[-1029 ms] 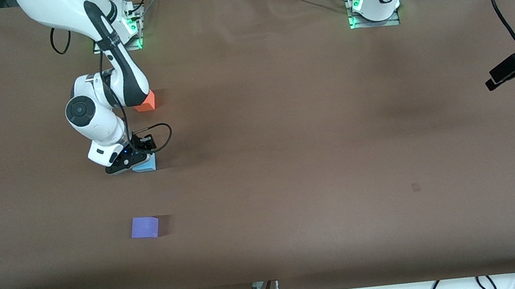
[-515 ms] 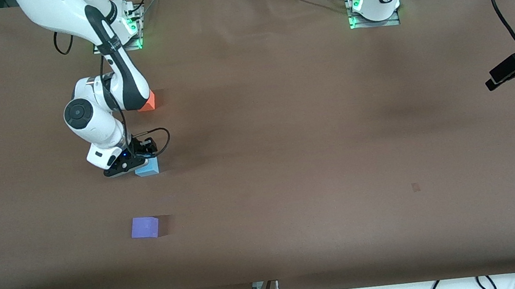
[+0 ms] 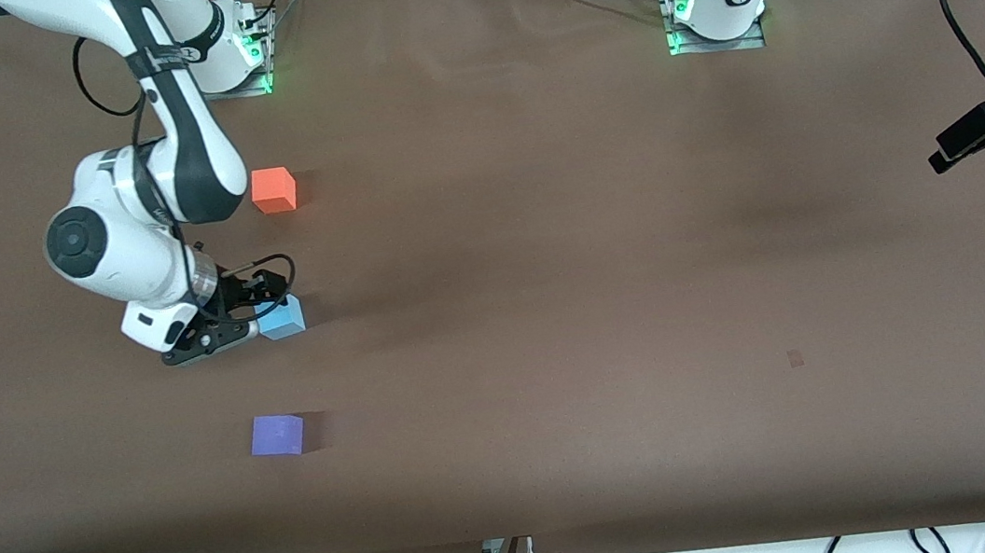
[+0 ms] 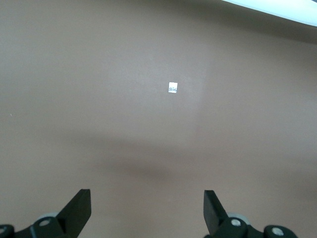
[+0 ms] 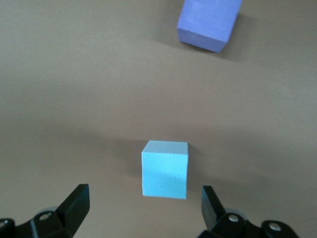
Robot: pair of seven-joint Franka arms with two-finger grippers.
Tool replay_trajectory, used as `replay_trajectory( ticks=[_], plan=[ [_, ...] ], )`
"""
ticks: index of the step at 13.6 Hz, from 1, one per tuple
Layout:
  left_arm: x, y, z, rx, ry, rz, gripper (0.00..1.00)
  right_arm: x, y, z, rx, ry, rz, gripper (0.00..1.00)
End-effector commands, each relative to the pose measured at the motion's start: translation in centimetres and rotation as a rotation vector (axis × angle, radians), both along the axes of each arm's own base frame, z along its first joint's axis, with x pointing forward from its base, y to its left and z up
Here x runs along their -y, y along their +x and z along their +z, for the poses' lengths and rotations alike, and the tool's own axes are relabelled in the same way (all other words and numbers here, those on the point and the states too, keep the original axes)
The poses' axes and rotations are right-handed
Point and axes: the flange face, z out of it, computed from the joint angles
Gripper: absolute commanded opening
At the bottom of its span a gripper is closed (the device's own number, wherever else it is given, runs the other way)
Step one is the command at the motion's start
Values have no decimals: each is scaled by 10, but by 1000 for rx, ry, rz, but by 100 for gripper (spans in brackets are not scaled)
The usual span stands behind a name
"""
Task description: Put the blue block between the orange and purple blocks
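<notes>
1. A wide brown table (image 3: 600, 235) fills the front view; cables hang along its lower edge, and the two arm bases stand at the top of the frame.

2. The three cubes lie in one column at the left of the frame: the orange block (image 3: 273, 191) in the upper part, the blue block (image 3: 281, 317) in the middle, the purple block (image 3: 277, 434) lower down; so the blue one sits on the table between the other two, apart from both, which is what the task asks.

3. The right gripper (image 3: 222, 333) is at the left-middle of the frame, just beside the blue block; its fingers are spread wide and hold nothing; in the right wrist view the cube (image 5: 165, 168) stands free between the finger tips, untouched; I judge it is released because the place is reached.

4. The left gripper (image 4: 147, 210) is wide open and empty over bare table; this arm waits; only a small white mark (image 4: 173, 88) lies under it.
</notes>
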Motion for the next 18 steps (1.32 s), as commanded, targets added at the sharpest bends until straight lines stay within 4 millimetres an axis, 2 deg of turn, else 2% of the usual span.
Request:
replay_trajectory(
  ticks=[1,4,7,9,11,12,14,16,17,18],
  plan=[
    [-2,4,5,3,-12,-2,100,13,15,45,-47,11,9,100],
    [-1,4,5,5,-14,-4,100,33,21,93,-95,-35,10,100],
    [-1,4,5,3,-14,-4,100,33,22,140,-116,-122,-15,100],
    [-2,4,5,3,-15,-2,100,26,18,165,-143,-146,-82,100],
    [-1,4,5,5,-15,-4,100,25,11,182,-177,-182,-246,100],
    [-1,4,5,5,-14,-4,100,26,7,202,-162,-156,-306,100],
    [-1,4,5,5,-15,-4,100,32,-4,230,-137,-69,-300,100],
    [-1,4,5,3,-15,-4,100,41,-7,232,-114,-135,-273,100],
    [-2,4,5,3,-15,-2,100,40,-13,239,-86,-187,-248,100],
    [-1,4,5,5,-14,-4,100,49,-18,253,-62,-189,-260,100]
  ],
)
